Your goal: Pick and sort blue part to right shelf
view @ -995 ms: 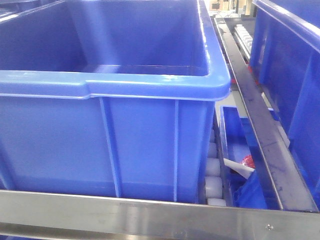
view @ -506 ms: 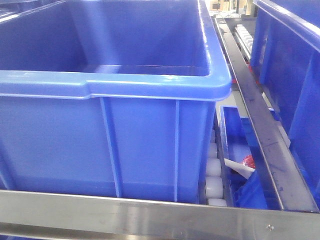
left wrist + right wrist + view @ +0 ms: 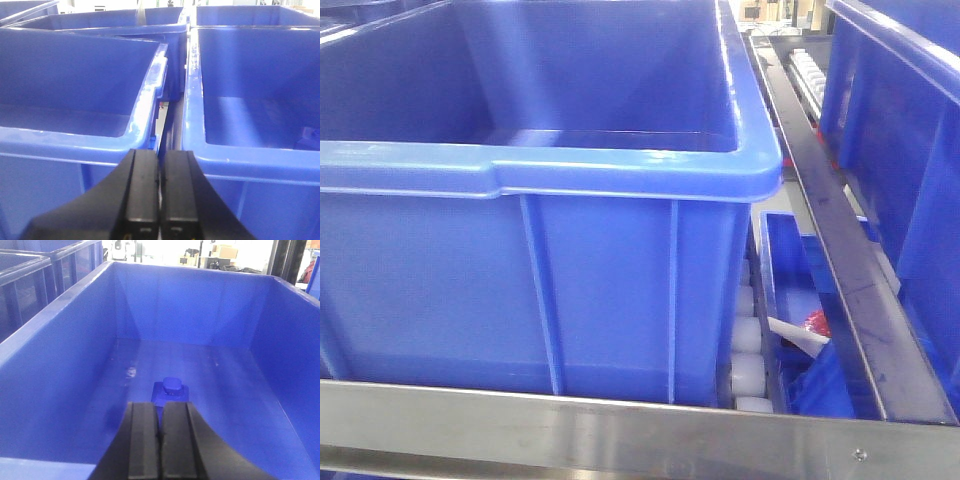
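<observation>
The blue part (image 3: 171, 388), a small square block with a rounded cap, sticks out just past the tips of my right gripper (image 3: 161, 405). That gripper is shut, and the part's base reaches in between the fingertips. It hangs inside a large blue crate (image 3: 60, 365), above the crate's floor. The right shelf shows in the front view as a brushed-metal front rail (image 3: 570, 430) with white rollers (image 3: 747, 370) and a big blue crate (image 3: 520, 290). My left gripper (image 3: 161, 152) is shut on nothing, in front of the gap between two crates.
A dark metal divider rail (image 3: 840, 250) runs back on the right, with another blue crate (image 3: 910, 150) beyond it. Below it lie a red object (image 3: 817, 322) and a white piece (image 3: 795, 333). Left wrist view: crates left (image 3: 75, 90) and right (image 3: 260, 100).
</observation>
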Controlling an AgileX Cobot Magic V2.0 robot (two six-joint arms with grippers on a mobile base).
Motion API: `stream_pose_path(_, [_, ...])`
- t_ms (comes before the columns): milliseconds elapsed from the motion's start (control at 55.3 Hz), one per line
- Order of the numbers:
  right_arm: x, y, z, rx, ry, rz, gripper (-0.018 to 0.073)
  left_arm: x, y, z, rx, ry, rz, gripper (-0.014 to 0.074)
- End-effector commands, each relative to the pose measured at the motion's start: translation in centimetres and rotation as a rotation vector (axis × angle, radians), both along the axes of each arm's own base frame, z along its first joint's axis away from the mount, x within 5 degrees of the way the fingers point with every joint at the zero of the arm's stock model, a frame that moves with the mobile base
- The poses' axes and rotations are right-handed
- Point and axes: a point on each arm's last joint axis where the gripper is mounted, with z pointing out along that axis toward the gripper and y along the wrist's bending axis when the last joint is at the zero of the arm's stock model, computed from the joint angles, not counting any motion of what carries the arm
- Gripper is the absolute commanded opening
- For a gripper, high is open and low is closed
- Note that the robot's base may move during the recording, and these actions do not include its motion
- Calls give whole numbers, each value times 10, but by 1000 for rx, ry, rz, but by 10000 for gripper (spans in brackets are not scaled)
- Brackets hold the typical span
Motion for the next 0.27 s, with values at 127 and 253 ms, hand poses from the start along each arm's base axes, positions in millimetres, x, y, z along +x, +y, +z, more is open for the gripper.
stream_pose_path(127, [-2,0,9,-15,-97,1,88,-1,0,-3,-14,-76,-2,124])
stream_pose_path(253, [-2,0,9,-15,-97,1,88,-1,0,-3,-14,-76,-2,124])
